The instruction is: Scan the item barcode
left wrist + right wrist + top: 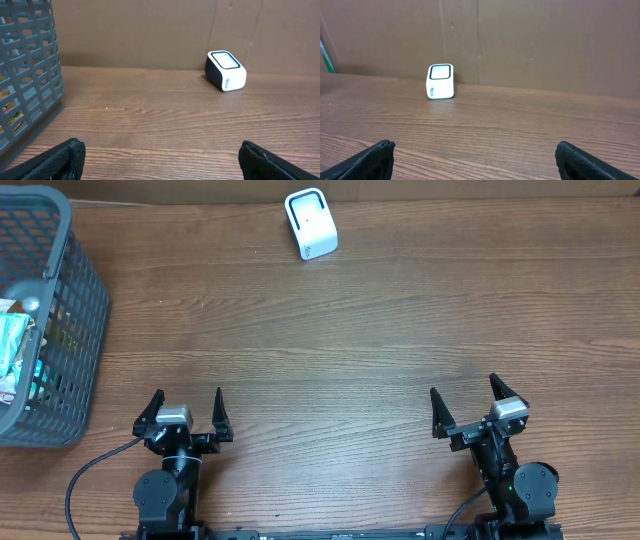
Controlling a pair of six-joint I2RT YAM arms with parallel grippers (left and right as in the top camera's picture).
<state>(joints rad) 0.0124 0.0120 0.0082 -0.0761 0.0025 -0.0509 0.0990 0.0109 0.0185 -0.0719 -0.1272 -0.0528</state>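
A small white scanner box with a dark window point(311, 223) stands at the far edge of the wooden table; it also shows in the left wrist view point(226, 71) and the right wrist view point(440, 81). Packaged items point(14, 350) lie inside the grey mesh basket point(85, 310) at the far left. My left gripper point(184, 413) rests near the front edge, open and empty point(160, 159). My right gripper point(468, 409) sits at the front right, also open with nothing between its fingers point(475, 159).
The basket wall point(30, 75) rises close on the left of the left gripper. A brown cardboard backdrop point(545, 40) stands behind the table's far edge. Cables point(85, 480) trail from both arm bases at the front.
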